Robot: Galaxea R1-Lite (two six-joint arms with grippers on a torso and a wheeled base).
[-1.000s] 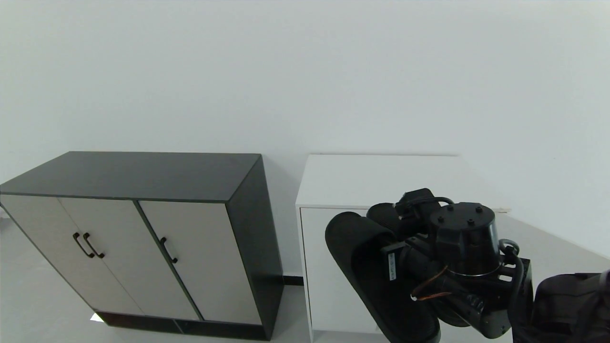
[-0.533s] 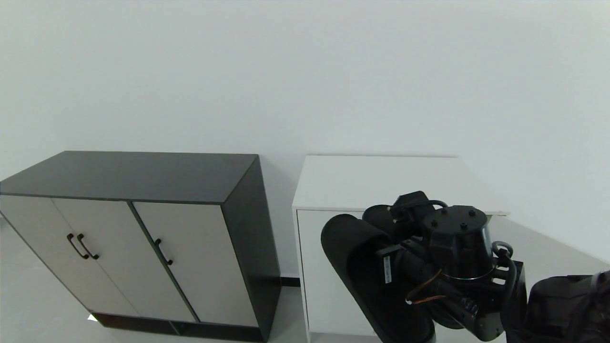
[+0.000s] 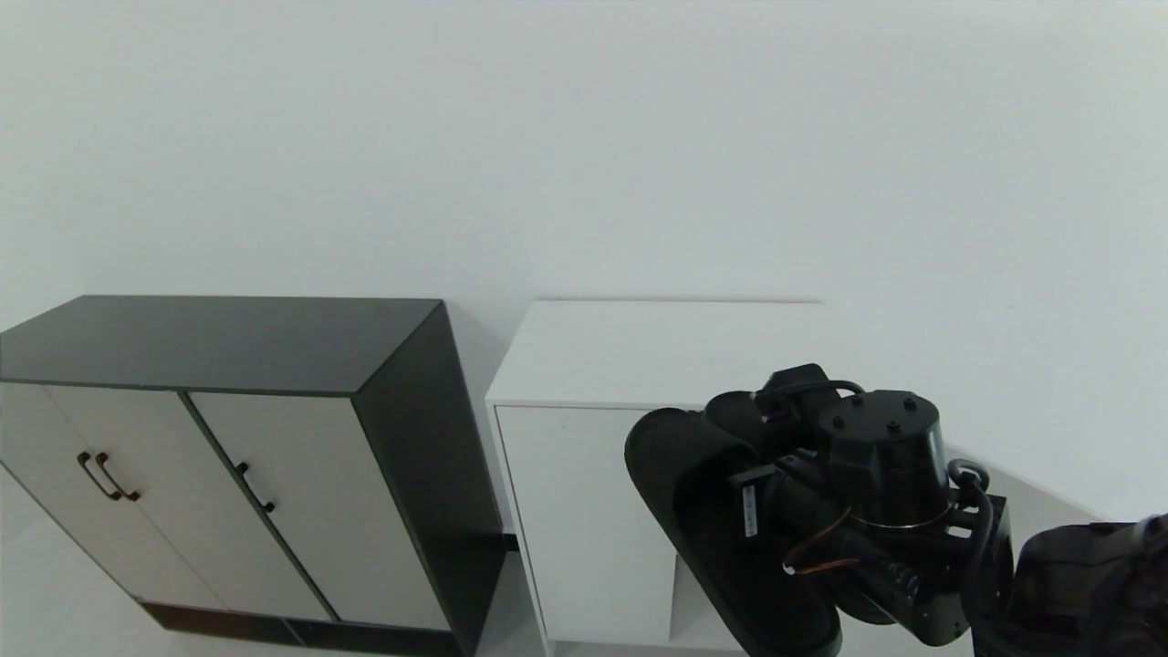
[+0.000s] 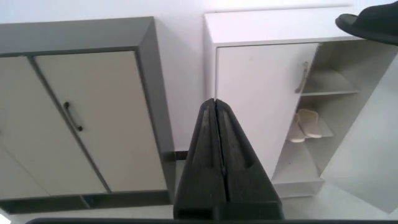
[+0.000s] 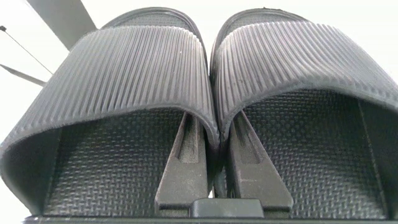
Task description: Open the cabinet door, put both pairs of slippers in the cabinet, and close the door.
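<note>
**A:** What changed over the last second?

**B:** The whole head view has slid. The dark cabinet (image 3: 228,342) and the white cabinet (image 3: 639,351) now sit further toward the picture's left, and they shifted together. I log that as a camera turn, not furniture moving. The right arm and its load hold almost the same place in frame.

**A:** What is the load?

**B:** The pair of black slippers (image 3: 730,538), side by side, held up in front of the white cabinet. The right jaws are clamped on them, one finger inside each slipper, pinching the two touching inner walls. The grip looks the same across all three frames.

**A:** And the left arm?

**B:** The left jaws are pressed together with nothing between them. They point toward the white cabinet's front.

**A:** What state is the cabinet in?

**B:** In the left wrist view the white cabinet's right half stands open with its shelves exposed. A light pair of slippers (image 4: 309,122) lies on a shelf inside, below the top one.

**A:** What does that mean for the task?

**B:** My judgement is that the door is open, one pair is stowed and the second pair is in transit. The turn brings the open half closer to the arm carrying the slippers. Still to do: set the black pair on a shelf, release, and close the door.
</note>
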